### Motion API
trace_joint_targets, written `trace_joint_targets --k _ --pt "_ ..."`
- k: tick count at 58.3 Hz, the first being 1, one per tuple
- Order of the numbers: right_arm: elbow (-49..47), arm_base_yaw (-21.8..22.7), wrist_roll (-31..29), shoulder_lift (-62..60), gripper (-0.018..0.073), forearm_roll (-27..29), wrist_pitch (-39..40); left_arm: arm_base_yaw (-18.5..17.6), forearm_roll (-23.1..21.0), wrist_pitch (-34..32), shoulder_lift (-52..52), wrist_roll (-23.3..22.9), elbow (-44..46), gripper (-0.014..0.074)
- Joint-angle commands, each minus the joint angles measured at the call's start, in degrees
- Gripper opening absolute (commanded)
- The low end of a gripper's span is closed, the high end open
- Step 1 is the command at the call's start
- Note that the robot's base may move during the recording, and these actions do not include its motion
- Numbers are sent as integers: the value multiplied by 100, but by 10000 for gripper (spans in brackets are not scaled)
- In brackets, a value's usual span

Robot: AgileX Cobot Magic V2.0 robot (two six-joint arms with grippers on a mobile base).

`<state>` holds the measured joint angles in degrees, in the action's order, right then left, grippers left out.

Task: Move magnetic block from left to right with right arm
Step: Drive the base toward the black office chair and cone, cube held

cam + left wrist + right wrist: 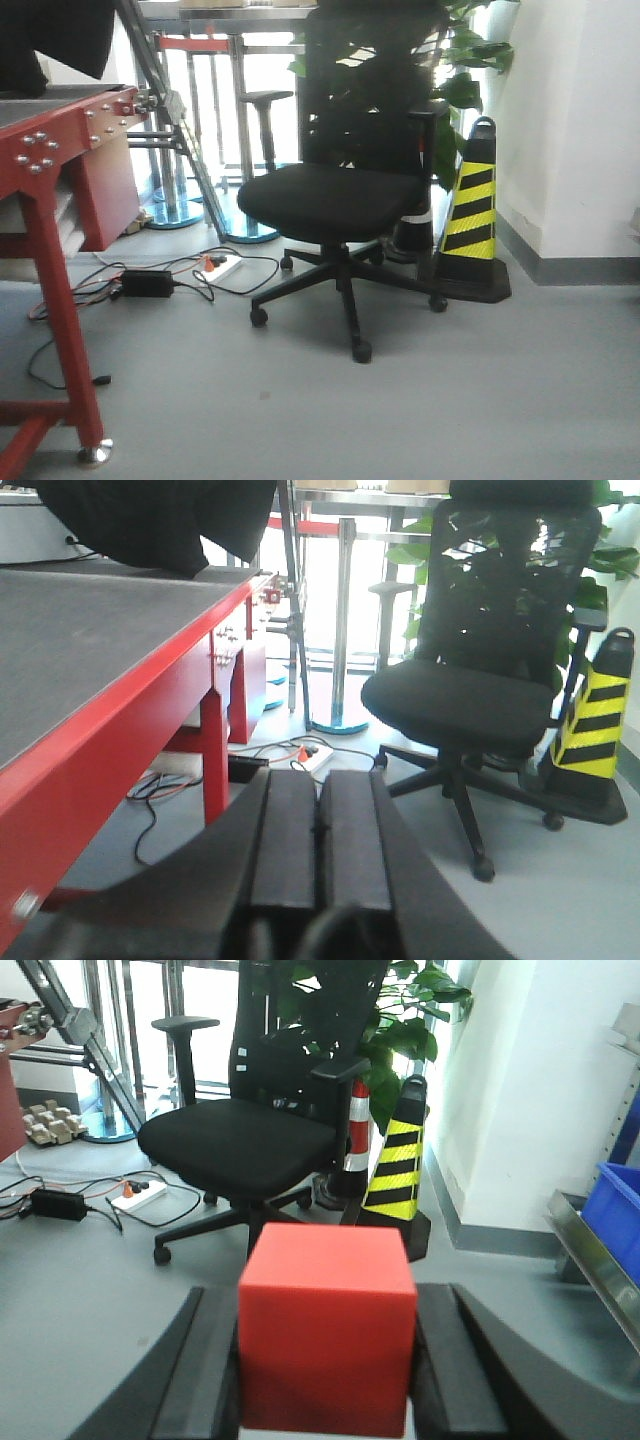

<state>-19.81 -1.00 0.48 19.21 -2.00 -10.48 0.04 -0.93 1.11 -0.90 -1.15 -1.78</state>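
**A:** Where is the magnetic block?

**B:** It fills the lower middle of the right wrist view. It is a plain red cube with sharp edges, sitting between the two dark fingers of the right end effector.

**A:** So that end effector is holding it?

**B:** Yes, it is clamped on the cube, with one finger tight against each side. Behind the cube is the grey floor. I cannot tell what lies directly under it.

**A:** And the left end effector?

**B:** Its two black fingers meet along a thin seam, with nothing between them. It sits low, just beside the red worktop, whose dark top runs along the left of that view.

**A:** What else is in the room?

**B:** A black office chair stands on the floor. A yellow-and-black striped cone is just beside it, near the white wall, and a leafy plant rises behind the chair. A white power strip and a black adapter lie on the floor among loose cables, near the worktop's red leg. A blue bin shows at the right edge of the right wrist view.
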Motion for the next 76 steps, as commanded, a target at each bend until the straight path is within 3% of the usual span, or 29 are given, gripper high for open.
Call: trace_joint_targets --k 1,76 --pt "-167 35 -48 57 392 -45 500 -14 -36 -470 -30 -6 -59 -117" --pt "-167 35 -48 57 392 -45 500 -14 -36 -470 -30 -6 -59 -117"
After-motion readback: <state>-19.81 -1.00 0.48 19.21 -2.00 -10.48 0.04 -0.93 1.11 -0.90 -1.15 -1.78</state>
